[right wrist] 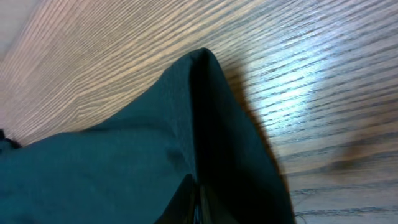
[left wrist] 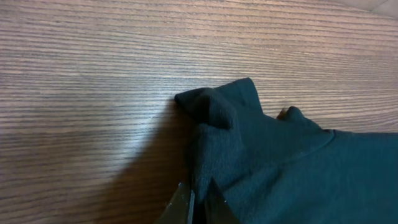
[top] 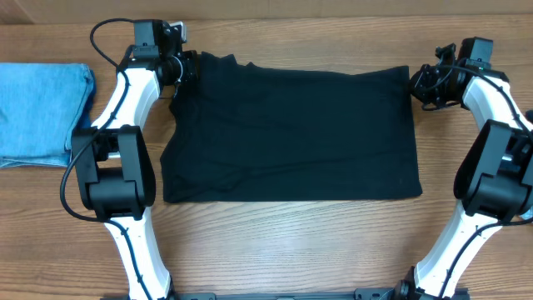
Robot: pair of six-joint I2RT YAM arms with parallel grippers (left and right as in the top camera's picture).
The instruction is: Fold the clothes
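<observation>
Left gripper (top: 177,73) and right gripper (top: 419,83) clamp the black T-shirt (top: 291,133) at its far corners; expect light, limp fabric; corners suit gripping.

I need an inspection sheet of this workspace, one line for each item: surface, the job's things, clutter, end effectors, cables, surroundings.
Surface: wooden table, bare around the cloth.
Job's things: black T-shirt spread in the middle; light blue denim lying at the table edge beside the left arm.
Clutter: nothing seen.
End effectors: left end effector shut on one far corner of the T-shirt, which bunches up there; right end effector shut on the other far corner.
Cables: black cable looping off the left arm over the table, apart from the cloth.
Surroundings: nothing seen.
</observation>
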